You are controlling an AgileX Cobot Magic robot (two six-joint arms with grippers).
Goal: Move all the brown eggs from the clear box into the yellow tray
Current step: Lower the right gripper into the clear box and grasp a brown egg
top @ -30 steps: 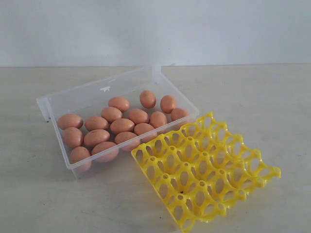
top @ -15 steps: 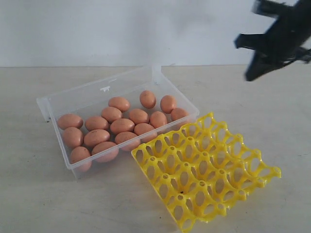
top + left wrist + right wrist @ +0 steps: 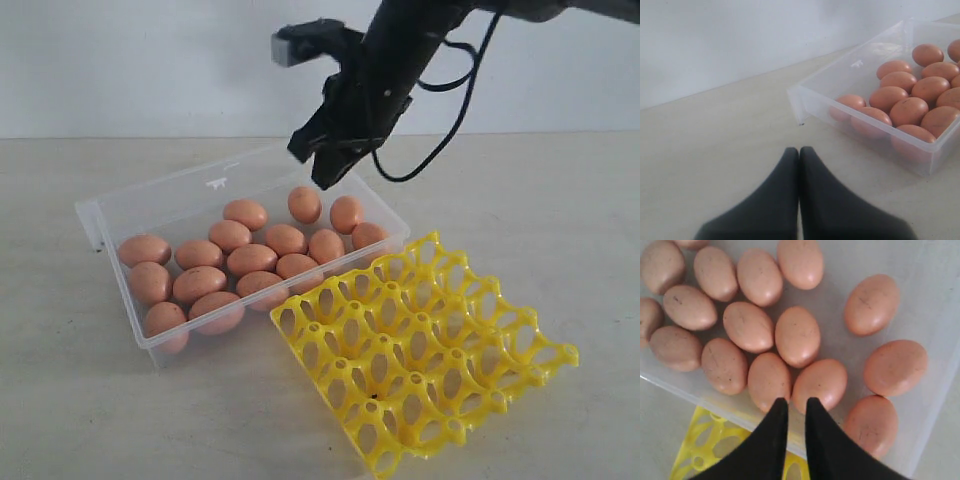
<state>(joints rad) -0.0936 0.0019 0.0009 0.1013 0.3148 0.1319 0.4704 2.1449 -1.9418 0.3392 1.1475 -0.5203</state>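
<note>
Several brown eggs (image 3: 251,259) lie in the clear box (image 3: 200,185) at centre left. The yellow tray (image 3: 560,353) stands tilted in front of the box to the right, with its cups bare. My right gripper (image 3: 322,165) hangs over the box's far right part, above the eggs there. In the right wrist view the right gripper (image 3: 793,401) is open by a narrow gap with nothing in it, above the eggs (image 3: 797,336) near the box wall and the tray (image 3: 707,415). My left gripper (image 3: 799,150) is shut and empty, above bare table beside the box (image 3: 810,95).
The pale tabletop (image 3: 540,200) runs back to a white wall (image 3: 150,60). The right arm's black cable (image 3: 455,110) loops down behind the box. The left arm does not show in the exterior view.
The right arm came in from the upper right and swung left, down over the box's far right part. Its jaws have parted slightly. Eggs, box and tray have not moved.
</note>
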